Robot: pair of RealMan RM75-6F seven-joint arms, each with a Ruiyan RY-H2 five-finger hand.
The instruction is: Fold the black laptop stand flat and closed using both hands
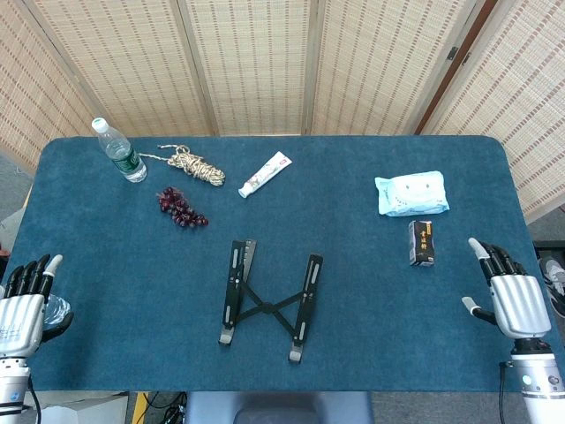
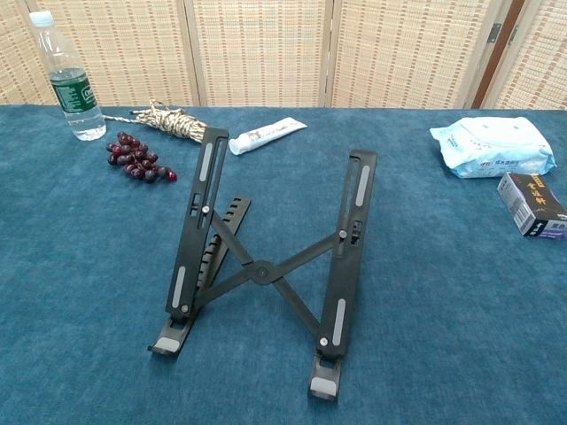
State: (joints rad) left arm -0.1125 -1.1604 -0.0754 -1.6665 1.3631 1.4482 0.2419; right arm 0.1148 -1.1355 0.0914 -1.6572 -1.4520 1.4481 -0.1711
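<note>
The black laptop stand [image 1: 268, 303] stands unfolded near the table's front centre, its two rails spread apart and joined by a crossed brace; the chest view shows the stand [image 2: 266, 266] raised at the back. My left hand [image 1: 25, 305] is raised above the table's front left edge, fingers apart and empty. My right hand [image 1: 512, 296] is raised above the front right edge, fingers extended and empty. Both hands are far from the stand, and neither shows in the chest view.
Along the back left are a water bottle [image 1: 118, 150], a coil of rope [image 1: 194, 164], a bunch of dark grapes [image 1: 181, 208] and a white tube [image 1: 265, 174]. A pack of wipes [image 1: 410, 193] and a small dark box [image 1: 422, 243] lie at the right.
</note>
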